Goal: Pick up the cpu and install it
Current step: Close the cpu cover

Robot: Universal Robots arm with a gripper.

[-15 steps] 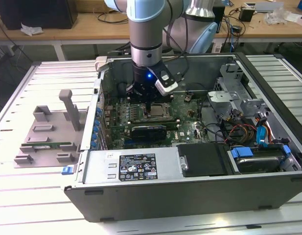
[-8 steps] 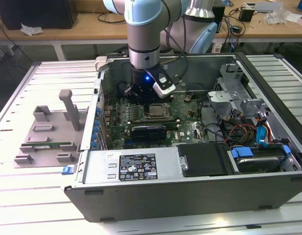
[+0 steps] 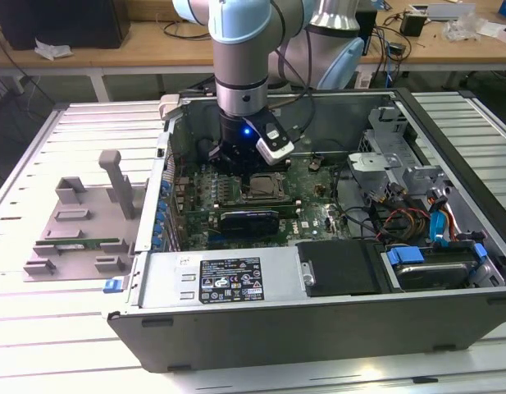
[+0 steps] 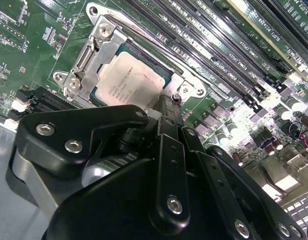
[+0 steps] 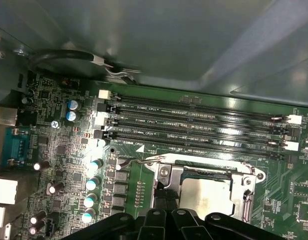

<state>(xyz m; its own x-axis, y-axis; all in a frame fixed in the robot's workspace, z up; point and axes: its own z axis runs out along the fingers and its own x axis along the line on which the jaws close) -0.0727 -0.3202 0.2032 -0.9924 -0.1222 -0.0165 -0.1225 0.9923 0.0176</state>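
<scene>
The cpu (image 4: 129, 80) is a flat square chip with a silver-grey top. It lies inside the square metal socket frame (image 4: 89, 50) on the green motherboard (image 3: 306, 205). In the exterior view the cpu (image 3: 265, 187) sits in the middle of the open computer case, and my gripper (image 3: 246, 160) hangs just above the socket on the exterior view's left side of it. In both wrist views the black gripper body reaches down to the chip's near edge: gripper (image 4: 165, 107), gripper (image 5: 166, 200), cpu (image 5: 206, 197). Nothing shows held in the gripper.
Memory slots (image 5: 193, 125) run beside the socket. The case walls (image 3: 166, 156) ring the board, with a power supply (image 3: 228, 279) at the front and drive bays and cables (image 3: 417, 213) on the exterior view's right. A grey fixture tray (image 3: 80, 222) with a green memory stick lies outside.
</scene>
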